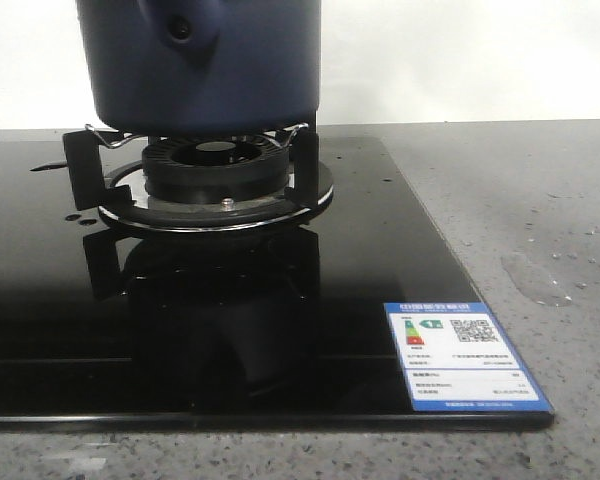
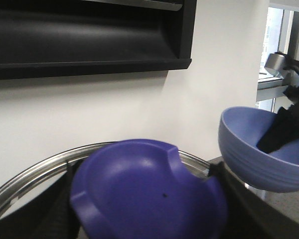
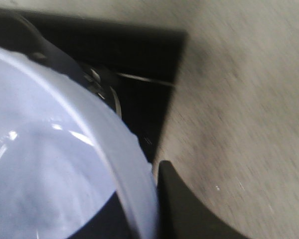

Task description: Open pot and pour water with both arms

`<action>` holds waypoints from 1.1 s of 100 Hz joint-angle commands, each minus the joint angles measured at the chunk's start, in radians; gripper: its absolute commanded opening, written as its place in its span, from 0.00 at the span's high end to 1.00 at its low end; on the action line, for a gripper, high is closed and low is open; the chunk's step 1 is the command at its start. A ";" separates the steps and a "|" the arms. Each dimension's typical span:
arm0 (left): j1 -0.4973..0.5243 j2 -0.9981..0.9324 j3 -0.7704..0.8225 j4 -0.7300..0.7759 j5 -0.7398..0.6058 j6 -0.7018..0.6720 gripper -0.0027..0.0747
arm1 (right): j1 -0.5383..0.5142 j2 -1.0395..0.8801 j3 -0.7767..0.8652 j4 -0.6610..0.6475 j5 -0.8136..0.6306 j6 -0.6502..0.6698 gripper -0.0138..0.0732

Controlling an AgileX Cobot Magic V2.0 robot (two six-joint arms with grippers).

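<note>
The dark navy pot stands on the gas burner, its handle mount facing me and its top cut off by the frame. Neither gripper shows in the front view. My left gripper is shut on the purple-blue lid knob, with the lid's steel rim behind it and a wall beyond. My right gripper is shut on the rim of a periwinkle bowl, one finger inside and one finger outside. That bowl also shows in the left wrist view, held up beside the lid.
The burner sits on a black glass hob with a white energy label at its front right corner. Grey speckled countertop lies to the right, with wet spots. A dark shelf hangs on the white wall.
</note>
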 commanded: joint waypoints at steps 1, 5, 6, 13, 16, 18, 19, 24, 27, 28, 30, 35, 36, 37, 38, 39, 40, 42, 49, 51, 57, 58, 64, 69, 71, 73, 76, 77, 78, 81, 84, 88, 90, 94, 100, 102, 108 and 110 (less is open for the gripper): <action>-0.006 -0.008 -0.035 -0.075 -0.013 -0.006 0.63 | 0.034 0.034 -0.147 0.040 -0.026 0.010 0.91; -0.006 -0.008 -0.035 -0.075 -0.013 -0.006 0.63 | 0.052 0.068 -0.198 0.040 -0.026 0.010 0.91; -0.006 -0.008 -0.035 -0.075 -0.015 -0.006 0.63 | 0.055 0.080 -0.206 0.040 -0.026 0.010 0.91; -0.006 -0.008 -0.035 -0.075 -0.023 -0.006 0.63 | 0.082 0.131 -0.281 0.030 -0.030 0.013 0.91; -0.006 -0.008 -0.035 -0.075 -0.026 -0.006 0.63 | 0.095 0.150 -0.309 0.023 -0.032 0.015 0.91; -0.006 -0.008 -0.035 -0.075 -0.025 -0.006 0.63 | 0.104 0.164 -0.329 0.017 -0.035 0.016 0.91; -0.006 -0.008 -0.035 -0.075 -0.028 -0.006 0.63 | 0.110 0.173 -0.341 0.012 -0.038 0.016 0.91; -0.006 -0.008 -0.035 -0.075 -0.029 -0.006 0.63 | 0.129 0.197 -0.379 -0.010 -0.047 0.016 0.91; -0.006 -0.008 -0.035 -0.075 -0.029 -0.006 0.63 | 0.143 0.215 -0.398 -0.031 -0.055 0.016 0.91; -0.006 -0.008 -0.035 -0.075 -0.029 -0.006 0.63 | 0.150 0.218 -0.403 -0.035 -0.059 0.016 0.91; -0.006 -0.008 -0.035 -0.075 -0.029 -0.006 0.63 | 0.161 0.228 -0.415 -0.050 -0.065 0.016 0.91; -0.006 -0.008 -0.035 -0.075 -0.029 -0.006 0.63 | 0.184 0.247 -0.438 -0.081 -0.081 0.016 0.91; -0.006 -0.008 -0.035 -0.075 -0.029 -0.006 0.63 | 0.190 0.252 -0.445 -0.089 -0.086 0.016 0.91; -0.006 -0.008 -0.035 -0.075 -0.029 -0.006 0.63 | 0.193 0.254 -0.445 -0.093 -0.088 0.016 0.91; -0.006 -0.008 -0.035 -0.075 -0.029 -0.006 0.63 | 0.196 0.256 -0.448 -0.097 -0.091 0.016 0.91; -0.006 -0.008 -0.035 -0.075 -0.029 -0.006 0.63 | 0.201 0.259 -0.449 -0.103 -0.100 0.016 0.91; -0.006 -0.008 -0.035 -0.075 -0.029 -0.006 0.63 | 0.204 0.261 -0.451 -0.106 -0.103 0.016 0.91; -0.006 -0.008 -0.035 -0.075 -0.029 -0.006 0.63 | 0.211 0.264 -0.451 -0.115 -0.115 0.016 0.91; -0.006 -0.008 -0.035 -0.075 -0.029 -0.006 0.63 | 0.234 0.276 -0.454 -0.143 -0.155 0.016 0.91; -0.006 -0.008 -0.035 -0.075 -0.029 -0.006 0.63 | 0.240 0.279 -0.454 -0.152 -0.168 0.016 0.91; -0.009 -0.008 -0.035 -0.075 -0.029 -0.006 0.63 | 0.255 0.281 -0.454 -0.184 -0.205 0.016 0.91; -0.009 -0.008 -0.035 -0.075 -0.032 -0.006 0.63 | 0.259 0.283 -0.454 -0.193 -0.214 0.016 0.91; -0.015 -0.008 -0.035 -0.075 -0.034 -0.006 0.63 | 0.279 0.283 -0.454 -0.243 -0.258 0.016 0.91; -0.018 -0.008 -0.035 -0.075 -0.034 -0.006 0.63 | 0.294 0.283 -0.454 -0.296 -0.289 0.016 0.91; -0.018 -0.008 -0.035 -0.075 -0.035 -0.006 0.63 | 0.302 0.283 -0.454 -0.314 -0.303 0.016 0.91; -0.018 -0.008 -0.035 -0.075 -0.035 -0.006 0.63 | 0.312 0.283 -0.454 -0.350 -0.320 0.016 0.91; -0.018 -0.008 -0.035 -0.075 -0.038 -0.006 0.63 | 0.319 0.283 -0.454 -0.388 -0.332 0.016 0.91; -0.018 -0.008 -0.035 -0.075 -0.038 -0.006 0.63 | 0.324 0.283 -0.454 -0.398 -0.338 0.016 0.91; -0.018 -0.008 -0.035 -0.075 -0.038 -0.006 0.63 | 0.327 0.283 -0.454 -0.408 -0.342 0.016 0.91; -0.018 -0.008 -0.035 -0.075 -0.040 -0.006 0.63 | 0.339 0.283 -0.454 -0.454 -0.356 0.016 0.91; -0.018 -0.008 -0.035 -0.075 -0.045 -0.006 0.63 | 0.348 0.283 -0.454 -0.490 -0.365 0.016 0.91; -0.018 -0.008 -0.035 -0.073 -0.050 -0.006 0.63 | 0.362 0.283 -0.454 -0.543 -0.377 0.016 0.91; -0.018 -0.008 -0.035 -0.073 -0.051 -0.006 0.63 | 0.366 0.283 -0.454 -0.569 -0.380 0.016 0.91; -0.018 -0.008 -0.035 -0.073 -0.055 -0.006 0.63 | 0.379 0.283 -0.454 -0.614 -0.390 0.016 0.91; -0.020 -0.008 -0.035 -0.073 -0.055 -0.006 0.63 | 0.395 0.285 -0.454 -0.678 -0.403 0.016 0.91; -0.020 -0.008 -0.035 -0.073 -0.056 -0.006 0.63 | 0.399 0.285 -0.454 -0.695 -0.405 0.016 0.91; -0.031 -0.008 -0.035 -0.073 -0.066 -0.006 0.63 | 0.408 0.287 -0.454 -0.731 -0.414 0.016 0.91; -0.035 -0.008 -0.035 -0.071 -0.069 -0.006 0.63 | 0.414 0.289 -0.454 -0.744 -0.420 0.016 0.91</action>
